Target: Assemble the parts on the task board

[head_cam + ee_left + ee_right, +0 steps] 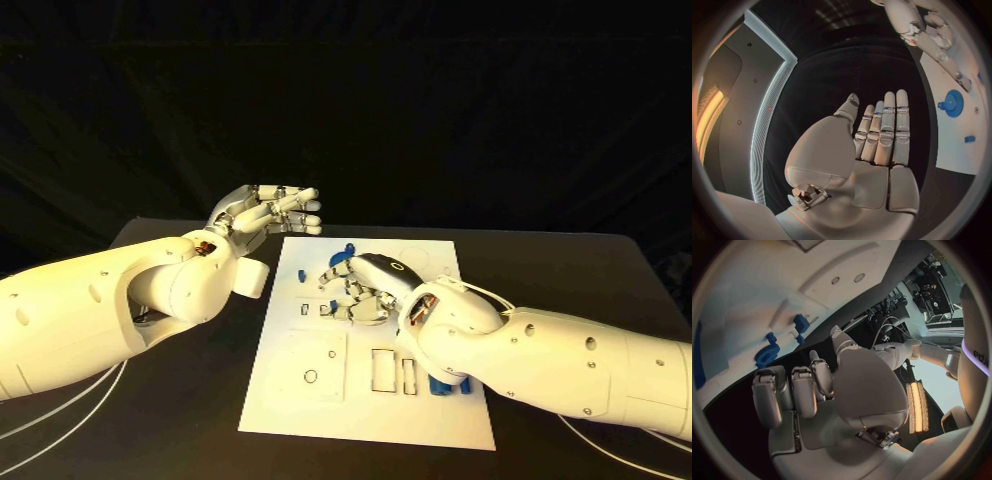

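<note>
Blue parts lie on the white board (pixel 378 400) in the head view. The right hand (pixel 364 291) hangs over the middle of the board, with a gear (pixel 348 247) just past its fingertips and two long bars (pixel 447 382) back under its arm, lying along the board's long side. The right hand is much nearer to all of them. The left hand (pixel 268 213) is up off the table by the board's far corner, fingers nearly straight, and nothing shows in it. In the left wrist view, that hand (pixel 873 150) looks flat, fingers pressed side by side, and the gear (pixel 951 104) lies off to its side. In the right wrist view, the right hand (pixel 826 395) has bent fingers and holds nothing, and the gear (pixel 767 354) sits on the board beyond them. My guess is the right hand should draw back to the right and the left hand reach in.
</note>
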`<state>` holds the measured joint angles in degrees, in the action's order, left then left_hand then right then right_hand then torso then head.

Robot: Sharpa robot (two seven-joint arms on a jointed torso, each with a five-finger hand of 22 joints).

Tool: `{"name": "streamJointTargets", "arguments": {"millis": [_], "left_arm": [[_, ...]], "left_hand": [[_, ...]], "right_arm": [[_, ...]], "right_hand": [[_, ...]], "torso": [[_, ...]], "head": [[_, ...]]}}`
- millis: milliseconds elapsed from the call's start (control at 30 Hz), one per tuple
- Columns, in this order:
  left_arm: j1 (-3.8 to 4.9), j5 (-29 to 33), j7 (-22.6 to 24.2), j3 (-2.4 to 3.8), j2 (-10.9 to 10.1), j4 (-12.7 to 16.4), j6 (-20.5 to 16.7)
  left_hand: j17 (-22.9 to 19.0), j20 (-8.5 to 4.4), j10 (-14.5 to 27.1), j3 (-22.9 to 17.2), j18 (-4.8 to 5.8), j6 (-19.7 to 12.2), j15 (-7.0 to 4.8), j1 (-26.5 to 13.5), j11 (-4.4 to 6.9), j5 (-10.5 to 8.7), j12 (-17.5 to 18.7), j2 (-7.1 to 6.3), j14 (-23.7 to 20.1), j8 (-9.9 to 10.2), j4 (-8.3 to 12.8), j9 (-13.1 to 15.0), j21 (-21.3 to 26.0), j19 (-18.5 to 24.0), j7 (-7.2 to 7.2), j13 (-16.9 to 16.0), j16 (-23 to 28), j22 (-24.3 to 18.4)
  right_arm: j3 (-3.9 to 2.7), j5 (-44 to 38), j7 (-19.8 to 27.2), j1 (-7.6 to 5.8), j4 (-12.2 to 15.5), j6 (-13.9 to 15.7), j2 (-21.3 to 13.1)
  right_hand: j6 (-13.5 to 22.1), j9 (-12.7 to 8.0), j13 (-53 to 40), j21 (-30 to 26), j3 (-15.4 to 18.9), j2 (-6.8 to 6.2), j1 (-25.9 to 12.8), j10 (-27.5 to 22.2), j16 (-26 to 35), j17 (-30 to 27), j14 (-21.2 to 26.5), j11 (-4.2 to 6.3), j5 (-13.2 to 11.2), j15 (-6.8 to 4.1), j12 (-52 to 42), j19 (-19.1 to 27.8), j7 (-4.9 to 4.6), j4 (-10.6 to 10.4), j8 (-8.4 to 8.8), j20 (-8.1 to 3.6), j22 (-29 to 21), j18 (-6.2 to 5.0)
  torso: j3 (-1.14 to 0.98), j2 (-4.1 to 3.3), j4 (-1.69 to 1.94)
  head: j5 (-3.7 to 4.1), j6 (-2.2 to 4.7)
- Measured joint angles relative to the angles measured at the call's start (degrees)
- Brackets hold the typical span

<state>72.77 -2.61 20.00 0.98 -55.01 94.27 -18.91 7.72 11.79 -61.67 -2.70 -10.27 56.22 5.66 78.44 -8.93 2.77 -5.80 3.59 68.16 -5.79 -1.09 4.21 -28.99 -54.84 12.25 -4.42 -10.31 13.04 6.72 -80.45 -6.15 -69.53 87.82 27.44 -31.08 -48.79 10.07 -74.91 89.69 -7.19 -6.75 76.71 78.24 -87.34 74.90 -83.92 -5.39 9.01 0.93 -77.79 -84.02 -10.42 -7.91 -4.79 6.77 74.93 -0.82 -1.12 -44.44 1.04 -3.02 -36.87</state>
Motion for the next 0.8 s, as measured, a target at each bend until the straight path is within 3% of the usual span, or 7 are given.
{"name": "streamJointTargets", "arguments": {"millis": [200,300,400,500,567,667,800], "left_arm": [[0.01,-7.81,-7.05,0.0,0.54,-3.56,5.08],[0.01,-12.32,-11.3,0.0,1.02,-5.4,7.7],[0.04,-17.35,-16.21,0.0,1.59,-6.88,10.02],[0.08,-22.66,-21.51,0.0,2.29,-8.05,12.14],[0.13,-25.88,-24.71,0.0,2.9,-8.58,13.41],[0.29,-31.43,-30.49,0.0,4.51,-9.61,15.86],[0.41,-38.25,-38.11,0.0,7.11,-10.95,19.31]], "left_hand": [[7.05,-5.34,-10.33,1.57,0.01,4.2,-5.29,-2.42,4.45,0.22,-3.54,-0.68,15.11,-1.24,-1.94,0.71,-9.58,-10.03,-3.58,-1.84,-10.54,4.75],[27.54,-7.72,-15.4,2.28,0.02,6.75,-7.25,-2.42,6.61,0.22,-6.89,-0.68,15.85,-2.17,-2.94,1.71,-19.72,-14.27,-5.5,-4.71,-32.84,14.3],[48.38,-8.76,-16.83,0.27,2.09,7.77,-8.28,0.23,7.5,0.22,-10.96,-0.35,15.83,-3.22,-1.31,2.82,-31.1,-18.33,-5.73,-8.33,-52.25,28.57],[62.5,-9.32,-14.97,-1.41,3.72,7.58,-8.56,-0.1,8.5,0.22,-18.41,-0.7,15.73,-5.14,-2.08,4.44,-40.63,-21.86,-6.31,-14.74,-64.67,41.14],[65.75,-9.51,-13.85,-1.22,4.5,7.12,-8.57,-2.21,8.57,0.22,-23.81,-1.18,15.74,-6.54,-3.63,5.52,-45.06,-23.95,-6.77,-19.3,-67.43,47.69],[67.16,-9.74,-14.03,0.47,5.84,6.93,-8.58,-6.86,8.39,0.22,-36.12,-1.48,15.74,-8.56,-7.48,7.11,-50.47,-27.33,-7.19,-31.09,-68.7,56.49],[67.23,-10.15,-13.33,3.72,7.18,5.53,-9.07,-10.37,8.94,0.22,-47.26,-1.94,15.83,-11.98,-11.97,10.0,-54.3,-28.94,-8.09,-41.82,-69.23,61.64]], "right_arm": [[-0.42,7.53,5.31,-3.19,5.15,0.2,-6.39],[-0.6,11.2,6.76,-4.87,8.25,-0.74,-11.51],[-0.6,14.54,7.61,-6.02,10.64,-2.01,-16.31],[-0.59,17.56,8.2,-6.78,12.21,-2.94,-19.94],[-0.58,19.22,8.47,-7.03,12.84,-3.29,-21.52],[-0.56,21.77,8.88,-7.42,13.38,-3.51,-23.7],[-0.56,24.32,9.23,-7.74,13.05,-3.44,-25.32]], "right_hand": [[-2.27,-0.07,0.0,-0.94,0.0,0.98,0.98,-1.24,1.55,0.05,0.0,0.5,2.88,0.0,1.4,0.0,0.67,0.0,-1.47,0.0,0.0,0.0],[-2.9,-0.14,0.09,-3.3,-0.19,1.07,1.49,-2.49,2.84,0.05,-0.15,0.73,4.65,-0.15,2.73,0.0,0.86,0.19,-2.11,0.0,-0.01,0.0],[-4.5,-0.05,1.02,-5.54,-0.26,1.07,1.49,-3.12,4.45,0.04,0.0,1.18,5.09,-0.65,3.87,0.03,1.27,0.25,-3.42,-0.06,-0.01,0.0],[-4.64,-0.04,1.42,-5.72,-0.26,1.07,1.49,-3.26,4.65,0.04,0.0,1.31,5.21,-0.65,4.16,0.0,1.41,0.25,-3.61,-0.44,-0.01,0.0],[-4.77,-0.04,1.79,-6.21,-0.25,1.07,1.49,-3.45,5.1,0.04,-0.21,1.48,5.41,-0.86,4.59,0.0,1.54,0.25,-3.85,-0.44,-0.01,0.0],[-4.83,-0.04,2.09,-6.38,-0.25,1.07,1.49,-3.64,5.22,0.04,-0.21,1.29,5.64,-0.85,4.81,0.0,1.61,0.25,-3.85,-0.44,-0.01,0.0],[-4.83,-0.08,2.42,-6.88,-0.25,1.07,1.49,-3.9,5.65,0.03,-0.06,1.56,5.87,-1.0,5.25,0.0,1.61,0.25,-4.07,-0.44,-0.02,0.0]], "torso": [[0.15,0.87,0.02],[0.29,1.46,0.01],[0.43,2.11,-0.07],[0.5,2.83,-0.25],[0.5,3.28,-0.38],[0.46,3.89,-0.51],[0.38,4.48,-0.57]], "head": [[0.01,0.23],[0.01,0.24],[-0.04,0.01],[-0.46,-0.38],[-0.79,-0.69],[-1.02,-1.07],[-1.16,-1.53]]}}
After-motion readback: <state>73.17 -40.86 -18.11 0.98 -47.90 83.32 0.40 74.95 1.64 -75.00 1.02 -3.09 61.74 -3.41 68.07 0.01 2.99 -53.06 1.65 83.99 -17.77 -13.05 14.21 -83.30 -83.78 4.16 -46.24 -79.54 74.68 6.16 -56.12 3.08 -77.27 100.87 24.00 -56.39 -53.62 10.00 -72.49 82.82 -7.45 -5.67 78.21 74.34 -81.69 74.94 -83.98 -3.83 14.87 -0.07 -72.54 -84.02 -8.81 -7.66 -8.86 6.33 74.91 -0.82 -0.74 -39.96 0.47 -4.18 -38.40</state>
